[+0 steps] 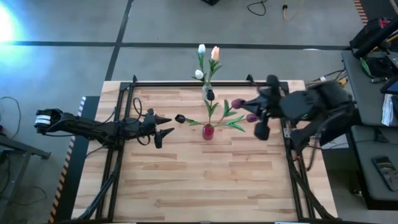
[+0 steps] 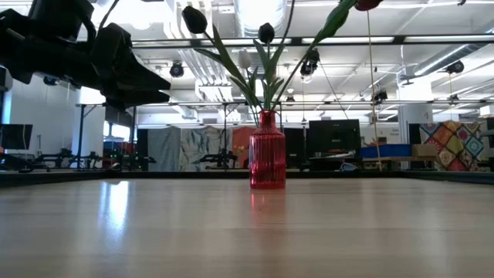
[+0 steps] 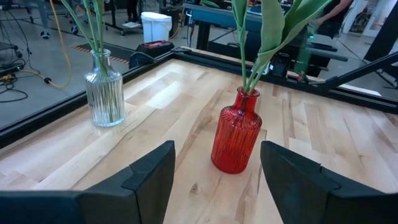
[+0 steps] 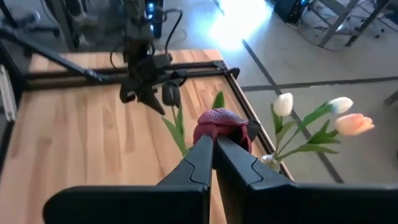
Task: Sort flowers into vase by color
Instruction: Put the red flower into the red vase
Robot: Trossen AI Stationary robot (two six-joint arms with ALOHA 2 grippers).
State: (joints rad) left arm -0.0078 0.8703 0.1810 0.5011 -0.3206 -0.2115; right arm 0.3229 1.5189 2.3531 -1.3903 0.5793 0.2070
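Ribbed red glass vase (image 1: 208, 132), mid counter (image 1: 186, 180): dark purple tulips (image 1: 238, 104) inside. Clear ribbed vase (image 3: 104, 90): pale tulips. Right gripper (image 4: 213, 144) fingers closed, empty, beside maroon head; retreat slowly, avoid snagging stems. Left gripper (image 1: 163, 124) fingers open.

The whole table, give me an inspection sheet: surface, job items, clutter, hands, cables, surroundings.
Surface: light wooden table in a black frame.
Job's things: ribbed red glass vase mid-table, holding dark purple tulips; ribbed clear glass vase at the far edge, holding white and peach tulips.
Clutter: nothing seen.
Hands: left hand open, beside the red vase, empty; right hand shut, above a maroon tulip.
Cables: loose on the floor beyond the table.
Surroundings: open workshop.
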